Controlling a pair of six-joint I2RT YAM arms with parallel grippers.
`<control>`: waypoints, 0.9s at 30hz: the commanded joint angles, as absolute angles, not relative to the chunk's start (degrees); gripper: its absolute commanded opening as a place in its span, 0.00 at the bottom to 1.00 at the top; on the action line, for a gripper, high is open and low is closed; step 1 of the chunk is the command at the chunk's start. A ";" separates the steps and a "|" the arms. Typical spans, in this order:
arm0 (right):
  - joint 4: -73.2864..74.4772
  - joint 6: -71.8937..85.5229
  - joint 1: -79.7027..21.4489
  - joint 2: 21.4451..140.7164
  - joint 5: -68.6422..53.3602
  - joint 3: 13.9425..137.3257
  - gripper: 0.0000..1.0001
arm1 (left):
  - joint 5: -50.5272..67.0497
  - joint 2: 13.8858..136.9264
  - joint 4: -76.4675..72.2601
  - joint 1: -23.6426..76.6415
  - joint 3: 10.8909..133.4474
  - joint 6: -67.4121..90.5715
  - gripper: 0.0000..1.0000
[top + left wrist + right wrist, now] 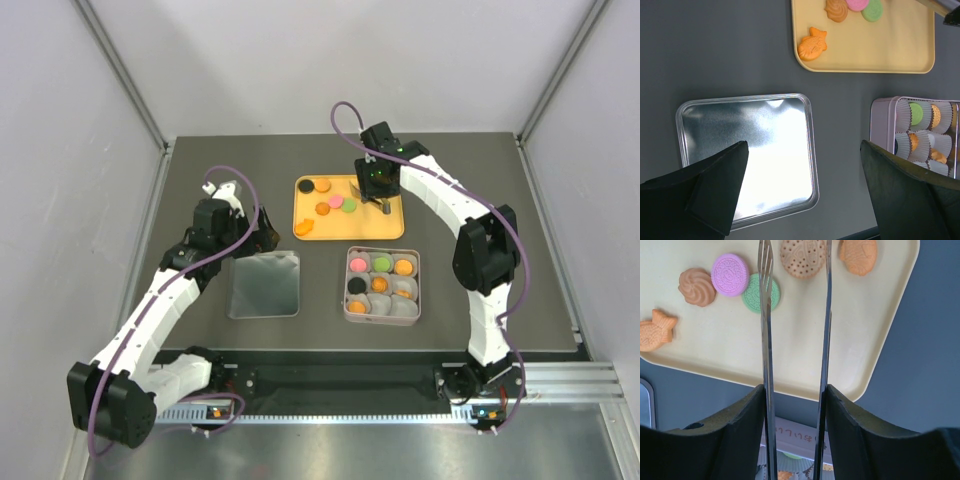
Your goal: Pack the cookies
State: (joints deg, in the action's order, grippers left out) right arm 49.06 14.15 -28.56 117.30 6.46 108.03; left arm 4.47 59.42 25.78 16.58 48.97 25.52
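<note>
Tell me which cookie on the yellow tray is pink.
The round sandwich cookie between the orange swirl and the green one; only it is pink.

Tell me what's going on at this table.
The right gripper is shut on metal tongs, their tips over the yellow tray where loose cookies lie. The square tin nearby has several cups filled and some empty. The left gripper hovers open above the silver lid, holding nothing.
</note>
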 commanded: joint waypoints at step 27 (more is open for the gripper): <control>46.32 14.68 -26.46 117.86 3.52 106.79 0.38 | 4.48 59.68 24.61 16.35 49.22 25.22 0.98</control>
